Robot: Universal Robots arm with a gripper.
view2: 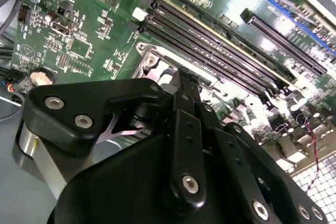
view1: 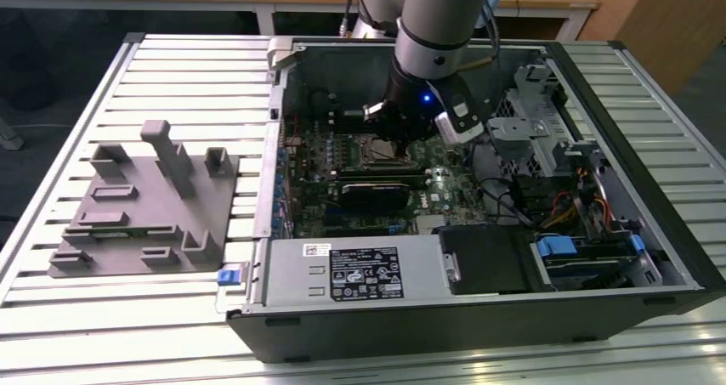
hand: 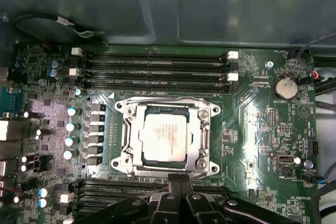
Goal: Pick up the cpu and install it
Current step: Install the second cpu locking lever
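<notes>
As the cpu point(hand: 164, 138) already lies seated in the socket point(hand: 167, 136), placement appears done; the gripper point(hand: 180, 179) hovers beside it, jaws together, empty.

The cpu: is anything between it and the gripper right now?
Nothing visible is. In the first wrist view the cpu lies flat in the socket frame on the motherboard, its metal top uncovered. The gripper, fingers together, sits just beside the frame's edge.

Arm point(view1: 437, 28) steeply downward, gripper point(hand: 180, 178) with fingers point(view2: 181, 85) pressed together, empty.
</notes>
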